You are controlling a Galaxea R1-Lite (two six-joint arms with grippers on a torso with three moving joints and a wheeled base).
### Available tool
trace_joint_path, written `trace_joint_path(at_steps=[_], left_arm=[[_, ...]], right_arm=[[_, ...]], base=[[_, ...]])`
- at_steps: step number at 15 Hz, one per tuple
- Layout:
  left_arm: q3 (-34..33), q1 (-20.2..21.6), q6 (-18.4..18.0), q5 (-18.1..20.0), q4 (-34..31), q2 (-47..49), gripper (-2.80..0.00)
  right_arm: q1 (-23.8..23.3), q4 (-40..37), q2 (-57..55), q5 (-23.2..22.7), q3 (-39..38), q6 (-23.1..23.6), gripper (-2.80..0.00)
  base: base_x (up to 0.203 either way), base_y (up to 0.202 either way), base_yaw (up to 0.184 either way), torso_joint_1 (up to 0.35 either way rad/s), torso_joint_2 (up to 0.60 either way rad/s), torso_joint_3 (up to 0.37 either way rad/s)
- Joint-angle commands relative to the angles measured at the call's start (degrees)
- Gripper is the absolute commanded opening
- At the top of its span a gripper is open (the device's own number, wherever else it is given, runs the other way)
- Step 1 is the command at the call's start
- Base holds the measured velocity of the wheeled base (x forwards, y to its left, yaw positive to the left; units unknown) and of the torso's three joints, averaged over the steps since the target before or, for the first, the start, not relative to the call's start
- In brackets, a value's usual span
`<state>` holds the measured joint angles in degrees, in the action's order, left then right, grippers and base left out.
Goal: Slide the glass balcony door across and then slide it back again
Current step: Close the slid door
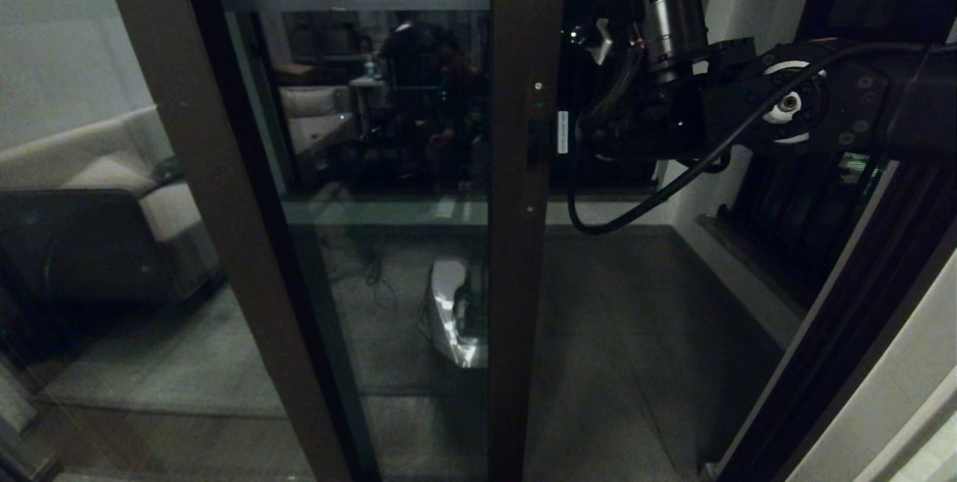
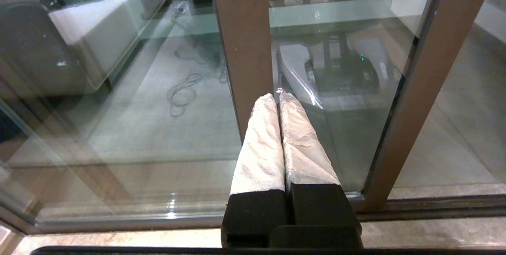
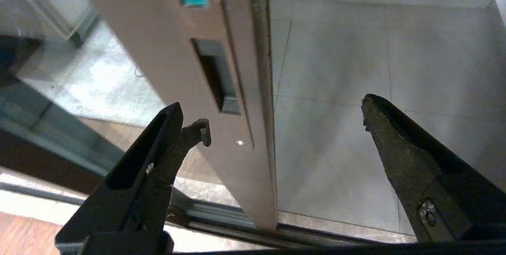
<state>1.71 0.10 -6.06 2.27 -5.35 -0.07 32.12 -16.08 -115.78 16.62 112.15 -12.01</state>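
Observation:
The glass balcony door (image 1: 389,168) stands part-way across, and its dark brown stile (image 1: 523,258) carries a slim recessed handle (image 1: 535,131). My right arm (image 1: 673,108) reaches in from the right at handle height. In the right wrist view the right gripper (image 3: 272,104) is open. Its two dark fingers (image 3: 166,144) straddle the stile's edge, just short of the handle (image 3: 217,77), and hold nothing. My left gripper (image 2: 278,96) is shut and empty, with its white-wrapped fingers (image 2: 261,144) pointing at the lower glass. The door's stile (image 2: 415,89) is off to one side of them.
A fixed glass panel with a brown post (image 1: 217,228) at the left shows a sofa (image 1: 112,183). Right of the stile the doorway is open onto the grey balcony floor (image 1: 635,332). A dark barred window (image 1: 807,220) lines the right wall. The floor track (image 3: 237,219) runs below.

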Motion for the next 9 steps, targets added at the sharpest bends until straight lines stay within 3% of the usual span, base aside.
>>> trace_joint_path(at_steps=[1, 9], left_arm=[[0.05, -0.01, -0.06, 0.02, -0.01, -0.01, -2.80], [-0.02, 0.08, -0.07, 0.02, -0.10, -0.01, -2.80]], right_arm=[[-0.61, 0.18, -0.72, 0.08, -0.01, -0.16, 0.00], [-1.95, 2.00, -2.42, 0.08, 0.08, -0.16, 0.00]], base=[[0.000, 0.000, 0.000, 0.000, 0.00, 0.000], [0.000, 0.000, 0.000, 0.000, 0.00, 0.000]])
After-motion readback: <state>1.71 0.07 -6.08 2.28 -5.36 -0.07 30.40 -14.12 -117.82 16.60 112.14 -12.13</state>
